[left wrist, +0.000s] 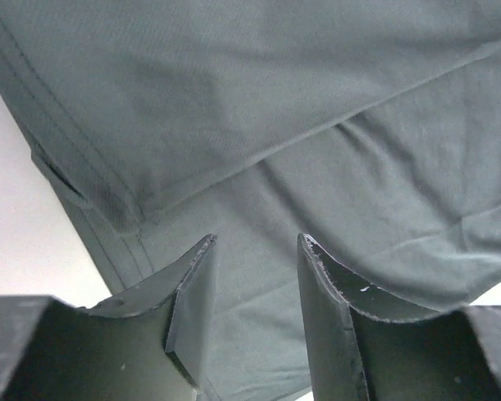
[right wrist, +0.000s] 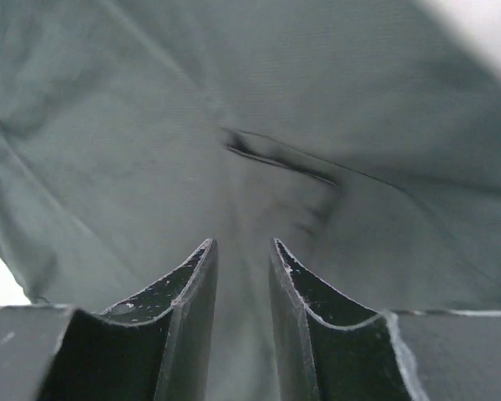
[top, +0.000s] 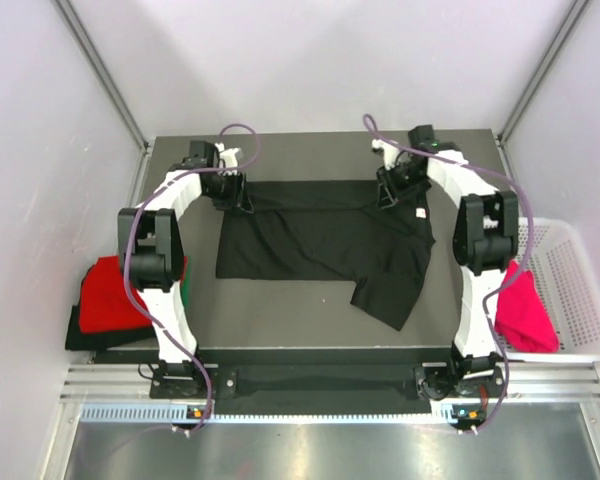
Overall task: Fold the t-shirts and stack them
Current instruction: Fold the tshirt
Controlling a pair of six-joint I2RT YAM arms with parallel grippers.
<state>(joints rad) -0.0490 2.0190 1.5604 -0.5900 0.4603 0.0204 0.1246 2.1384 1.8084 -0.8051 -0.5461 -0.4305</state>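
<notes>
Both jaws hover part open over the far edge of the black t-shirt [top: 320,245] in the top view. The left gripper [top: 238,198] and right gripper [top: 385,197] reach far forward on bent arms. The shirt lies wide across the table [top: 280,310], left to right. In each wrist view, cloth lies below the parted fingers [left wrist: 192,292].

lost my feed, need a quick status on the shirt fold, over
Left gripper and right gripper part open over black t-shirt, far edge. Shirt mostly flat, partly folded. Red t-shirt and basket off to the sides.
</notes>
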